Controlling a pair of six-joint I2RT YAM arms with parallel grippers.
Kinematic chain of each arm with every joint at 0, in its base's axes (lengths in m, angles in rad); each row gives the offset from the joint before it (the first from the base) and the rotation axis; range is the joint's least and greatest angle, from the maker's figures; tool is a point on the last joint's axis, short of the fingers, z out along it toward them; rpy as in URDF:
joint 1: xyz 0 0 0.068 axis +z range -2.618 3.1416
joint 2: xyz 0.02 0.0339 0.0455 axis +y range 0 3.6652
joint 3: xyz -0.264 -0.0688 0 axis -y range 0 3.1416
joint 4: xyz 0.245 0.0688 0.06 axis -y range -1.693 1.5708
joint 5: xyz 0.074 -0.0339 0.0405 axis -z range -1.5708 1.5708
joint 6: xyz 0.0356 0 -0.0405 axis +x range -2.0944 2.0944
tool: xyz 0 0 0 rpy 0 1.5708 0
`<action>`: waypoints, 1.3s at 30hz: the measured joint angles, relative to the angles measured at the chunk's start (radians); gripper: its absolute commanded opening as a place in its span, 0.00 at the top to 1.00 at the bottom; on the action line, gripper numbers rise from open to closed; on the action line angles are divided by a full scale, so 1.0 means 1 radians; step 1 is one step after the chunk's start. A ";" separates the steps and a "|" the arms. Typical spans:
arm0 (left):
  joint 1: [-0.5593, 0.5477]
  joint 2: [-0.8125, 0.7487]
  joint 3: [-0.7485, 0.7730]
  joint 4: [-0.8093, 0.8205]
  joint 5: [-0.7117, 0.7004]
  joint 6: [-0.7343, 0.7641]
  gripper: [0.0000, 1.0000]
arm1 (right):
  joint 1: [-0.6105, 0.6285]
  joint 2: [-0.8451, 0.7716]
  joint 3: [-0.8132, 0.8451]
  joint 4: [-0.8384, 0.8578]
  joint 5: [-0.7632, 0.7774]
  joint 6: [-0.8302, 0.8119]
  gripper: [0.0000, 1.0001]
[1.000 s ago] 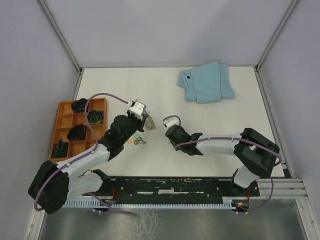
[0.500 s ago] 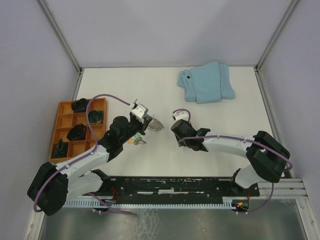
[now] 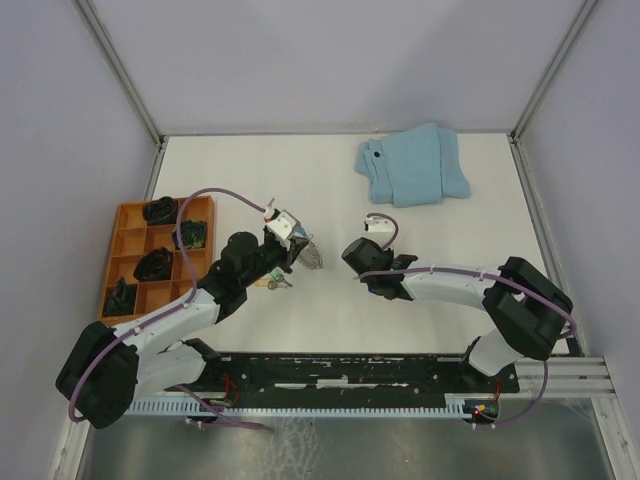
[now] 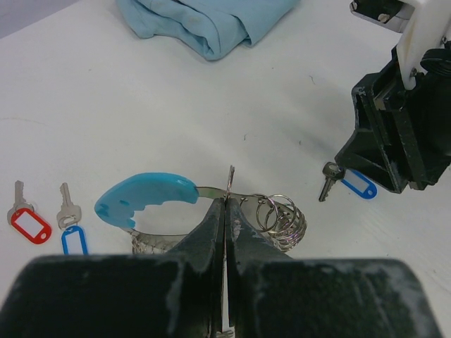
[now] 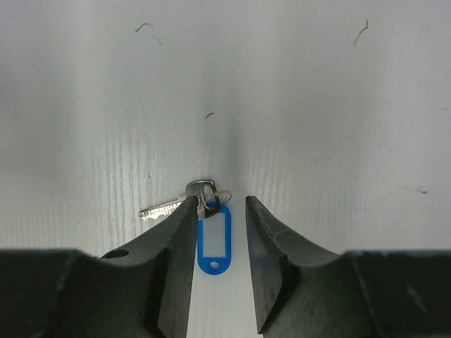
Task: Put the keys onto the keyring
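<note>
Keyring (image 4: 148,197): glossy bright-blue plastic curve; thin shiny metal band and bright wire rings at its 3 o'clock end.
Blue-tagged key (image 5: 211,236): dull silver metal; glossy blue plastic tag with a white insert.
Red-tagged key (image 4: 28,222): silver metal, glossy red plastic tag.
Cloth (image 4: 204,21): soft matt light-blue fabric, creased.
Table (image 5: 296,105): matt white, finely ribbed, small dark scuffs.
Tray (image 3: 128,240): matt orange plastic.
Right gripper (image 5: 220,204): matt black plastic fingers, edges rubbed pale.
Left gripper (image 4: 225,211): matt black fingers, whitish scuffs.
</note>
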State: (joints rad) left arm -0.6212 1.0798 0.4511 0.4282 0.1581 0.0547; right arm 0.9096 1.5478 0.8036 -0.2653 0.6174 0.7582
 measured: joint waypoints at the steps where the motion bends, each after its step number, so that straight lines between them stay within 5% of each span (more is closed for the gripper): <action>1: 0.000 0.000 0.000 0.000 0.003 0.001 0.97 | -0.001 0.005 0.000 0.004 0.009 0.011 0.59; 17: 0.000 0.025 0.001 0.000 0.037 0.006 0.97 | -0.003 0.095 0.000 0.045 0.040 0.103 0.64; 30: 0.000 0.035 0.010 -0.005 0.063 0.007 0.97 | -0.012 0.112 0.000 0.125 -0.022 0.026 0.85; 34: 0.000 0.035 0.010 -0.005 0.066 0.007 0.97 | -0.024 0.112 0.005 0.141 -0.071 -0.050 0.83; 39: 0.000 0.035 0.010 -0.008 0.074 0.008 0.97 | -0.035 0.108 0.027 0.112 -0.119 -0.138 0.69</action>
State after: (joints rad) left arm -0.6212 1.1145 0.4610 0.4206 0.2317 0.0624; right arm 0.8745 1.6554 0.8310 -0.1535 0.4988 0.6201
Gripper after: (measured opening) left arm 0.027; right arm 0.239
